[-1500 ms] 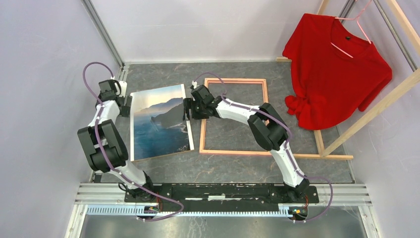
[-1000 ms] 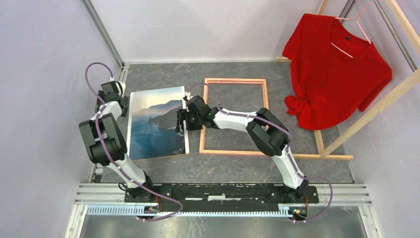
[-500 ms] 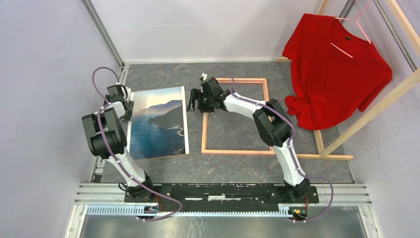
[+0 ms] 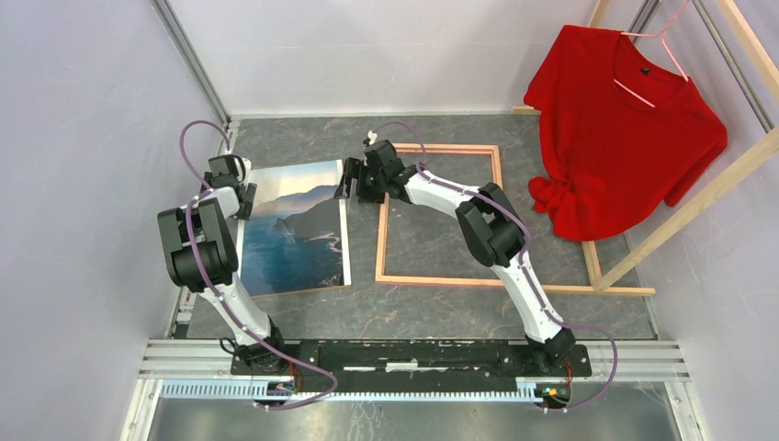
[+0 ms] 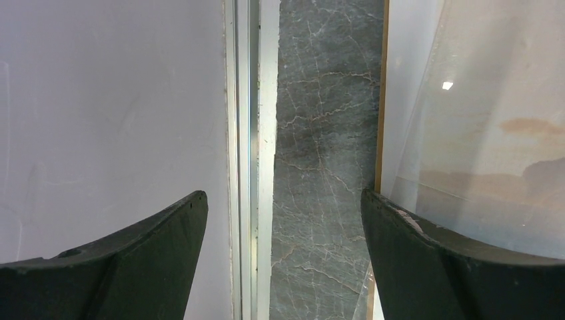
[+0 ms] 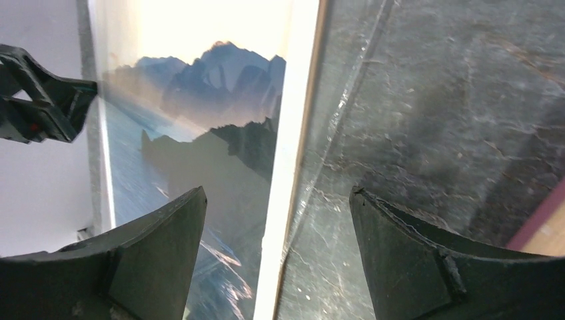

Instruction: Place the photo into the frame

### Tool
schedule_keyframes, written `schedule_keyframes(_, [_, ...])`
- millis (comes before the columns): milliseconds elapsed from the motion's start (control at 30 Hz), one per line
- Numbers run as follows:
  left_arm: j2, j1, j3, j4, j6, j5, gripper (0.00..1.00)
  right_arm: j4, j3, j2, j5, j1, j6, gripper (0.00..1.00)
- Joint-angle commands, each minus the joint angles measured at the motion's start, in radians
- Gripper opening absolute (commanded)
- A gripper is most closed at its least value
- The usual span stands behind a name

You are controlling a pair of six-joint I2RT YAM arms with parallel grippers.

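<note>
**Photo lies beside the empty frame, both grippers open at its top edge**

Seen from above, the photo [image 4: 296, 234] lies face up on the left half of a grey, marble-patterned table [image 4: 413, 317]. It shows dark blue mountains, water and a pale sky. The frame [image 4: 441, 279] lies just to the photo's right. It is an empty thin rectangle with bare table showing through its middle. The two sit side by side with a narrow strip of table between them, and the photo is not inside the frame.

The left gripper [image 4: 244, 198] is at the far left corner of the photo. In its wrist view the fingers [image 5: 440, 260] stand wide apart. Only table, a metal rail and the wall show between them, and the photo's pale edge runs past the right finger.

The right gripper [image 4: 352, 181] is at the photo's far right corner, between the photo and the frame. Its fingers [image 6: 413, 253] are also spread wide and grip nothing. The photo's white-bordered right edge runs through the gap below them.

At the far right, a red shirt [image 4: 625, 129] hangs on a wooden rack [image 4: 698, 207].
</note>
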Motion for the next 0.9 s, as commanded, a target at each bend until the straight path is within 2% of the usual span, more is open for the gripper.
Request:
schedule_keyframes(0, [0.041,-0.006,-0.037,-0.001,-0.035,0.039,0.91,-0.033,0.013,0.081,-0.031,0.008,0.069,0.87])
schedule_keyframes(333, [0.064,-0.011,-0.055,0.013,-0.008,0.047,0.91,0.195,-0.041,0.098,-0.163,0.007,0.243,0.85])
schedule_keyframes(467, [0.063,-0.011,-0.061,0.013,0.0,0.05,0.91,0.238,-0.052,0.077,-0.162,0.007,0.257,0.84])
schedule_keyframes(667, [0.066,-0.011,-0.068,0.019,0.009,0.049,0.91,0.414,-0.163,-0.009,-0.163,0.007,0.305,0.82])
schedule_keyframes(867, [0.068,-0.011,-0.074,0.021,0.011,0.054,0.91,0.505,-0.185,-0.062,-0.168,0.008,0.309,0.8])
